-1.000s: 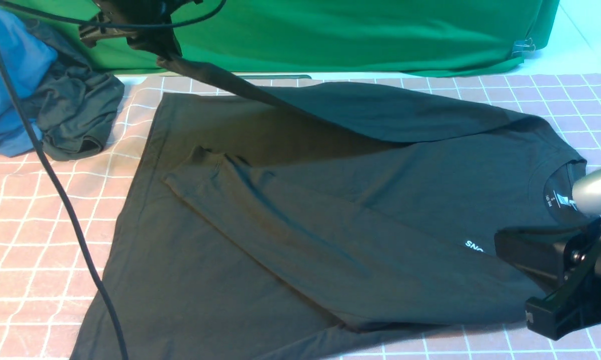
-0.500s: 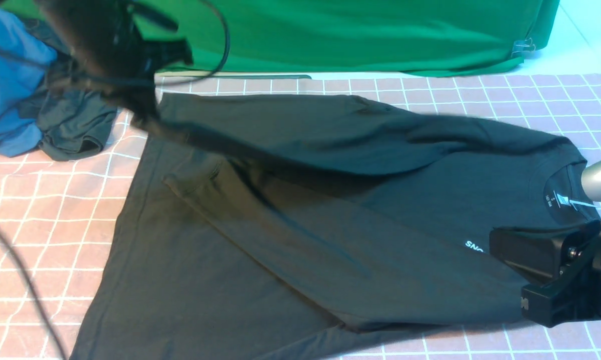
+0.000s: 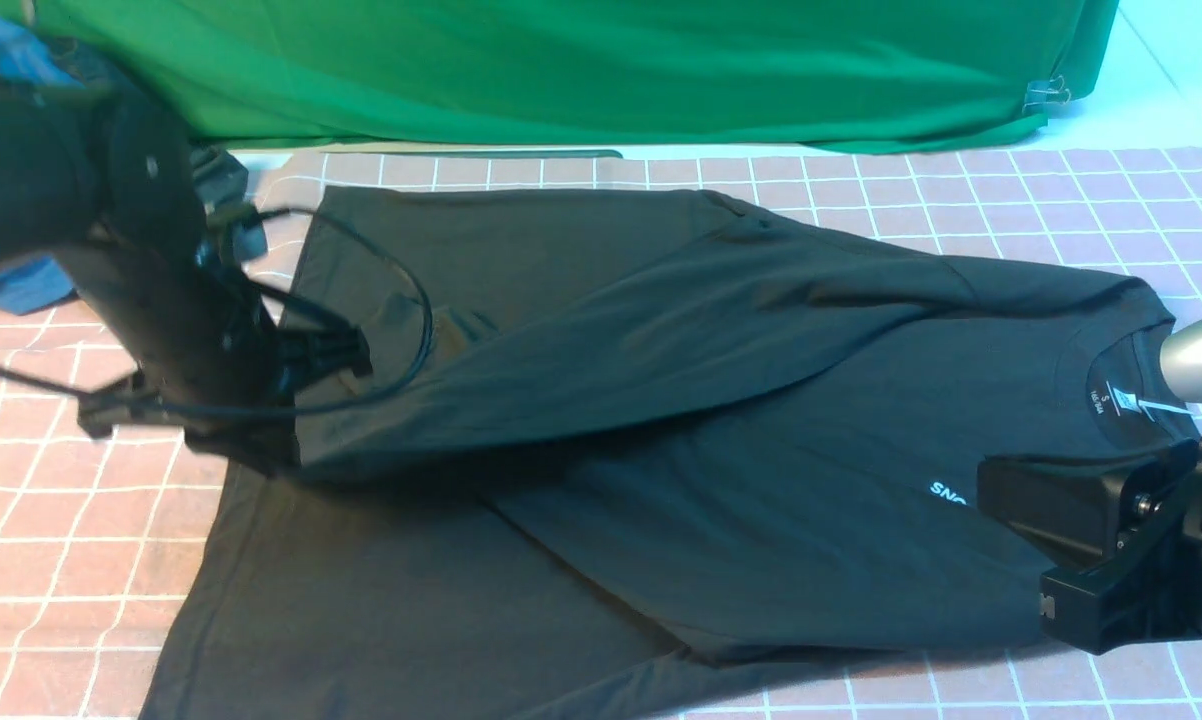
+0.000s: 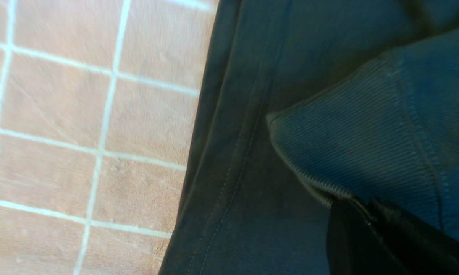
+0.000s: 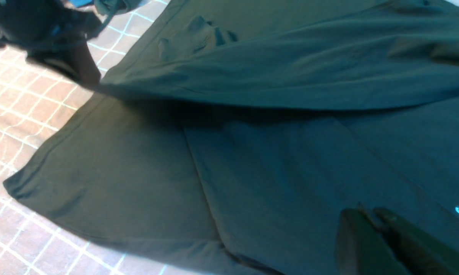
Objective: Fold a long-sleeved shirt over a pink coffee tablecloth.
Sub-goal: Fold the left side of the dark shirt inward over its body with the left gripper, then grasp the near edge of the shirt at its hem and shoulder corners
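Long-sleeved shirt [image 3: 601, 480]: black, spread flat on pink coffee tablecloth [image 3: 61, 560], collar toward right, hem toward left. Far sleeve [image 3: 611, 340] crosses body diagonally, raised off it at left end. Left gripper [image 4: 357, 206]: jaws closed on ribbed cuff [image 4: 367, 152], over shirt's hem edge. Right gripper [image 5: 367, 214]: jaws together, nothing seen between them, high over chest beside white print [image 3: 948, 493]. Green cloth [image 3: 601, 70] along far edge.

Left gripper [image 4: 359, 205]: jaws are pressed together on a cuff of the long-sleeved shirt [image 4: 367, 152], pinched at the tips.
Left arm [image 3: 151, 290]: is bent low, wrist angled downward.
Right gripper [image 5: 363, 214]: jaws are closed, tips lowered.
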Tool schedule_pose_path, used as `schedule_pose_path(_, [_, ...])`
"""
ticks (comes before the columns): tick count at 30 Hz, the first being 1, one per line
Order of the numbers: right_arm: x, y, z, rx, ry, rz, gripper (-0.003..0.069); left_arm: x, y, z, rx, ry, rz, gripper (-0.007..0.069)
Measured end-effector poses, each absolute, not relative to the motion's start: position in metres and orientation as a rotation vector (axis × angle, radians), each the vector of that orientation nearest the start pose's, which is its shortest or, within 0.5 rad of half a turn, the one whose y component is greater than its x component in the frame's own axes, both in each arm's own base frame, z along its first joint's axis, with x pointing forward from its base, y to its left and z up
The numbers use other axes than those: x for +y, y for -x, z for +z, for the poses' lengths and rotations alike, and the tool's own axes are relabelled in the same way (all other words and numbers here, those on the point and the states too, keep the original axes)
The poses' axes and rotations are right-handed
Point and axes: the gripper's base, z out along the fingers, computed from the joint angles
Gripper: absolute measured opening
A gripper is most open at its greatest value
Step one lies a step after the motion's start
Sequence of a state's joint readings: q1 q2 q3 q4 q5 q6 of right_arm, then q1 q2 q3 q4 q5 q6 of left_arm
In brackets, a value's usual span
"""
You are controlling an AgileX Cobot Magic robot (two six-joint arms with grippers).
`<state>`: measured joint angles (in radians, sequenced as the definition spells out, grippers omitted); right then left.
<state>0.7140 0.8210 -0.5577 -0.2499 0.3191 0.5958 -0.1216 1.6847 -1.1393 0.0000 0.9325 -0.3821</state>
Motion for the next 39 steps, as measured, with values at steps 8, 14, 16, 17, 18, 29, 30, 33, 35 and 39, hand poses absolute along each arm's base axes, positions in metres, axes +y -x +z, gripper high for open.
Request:
schedule_pose_path(8, [0.103,-0.131,0.291,2.088,0.317,0.569,0.0081,-0.038,-0.316,0.215,2.961,0.371,-0.051,0.0116])
schedule_pose_path(14, [0.086,-0.137,0.299,2.189,0.241,0.417,0.0081,-0.034,-0.313,0.215,2.983,0.313,0.021,0.0330])
schedule_pose_path(16, [0.078,-0.140,0.307,2.214,0.219,0.350,0.0081,-0.033,-0.311,0.218,2.987,0.304,0.037,0.0387])
schedule_pose_path(17, [0.074,-0.141,0.311,2.232,0.208,0.310,0.0082,-0.033,-0.310,0.219,2.989,0.303,0.040,0.0409])
schedule_pose_path(18, [0.068,-0.141,0.315,2.258,0.197,0.260,0.0082,-0.032,-0.308,0.222,3.000,0.305,0.046,0.0420])
schedule_pose_path(29, [0.057,-0.141,0.320,2.391,0.173,0.181,0.0082,-0.030,-0.238,0.229,3.100,0.390,-0.019,0.0251])
schedule_pose_path(30, [0.057,-0.141,0.319,2.393,0.177,0.190,0.0082,-0.029,-0.231,0.228,3.102,0.399,-0.022,0.0243])
schedule_pose_path(33, [0.060,-0.142,0.320,2.381,0.188,0.216,0.0082,-0.026,-0.211,0.224,3.081,0.430,-0.022,0.0248])
schedule_pose_path(35, [0.061,-0.143,0.321,2.369,0.187,0.231,0.0082,-0.025,-0.202,0.219,3.062,0.434,-0.020,0.0260])
schedule_pose_path(39, [0.063,-0.144,0.322,2.345,0.193,0.252,0.0088,-0.019,-0.187,0.197,3.030,0.391,0.030,0.0363])
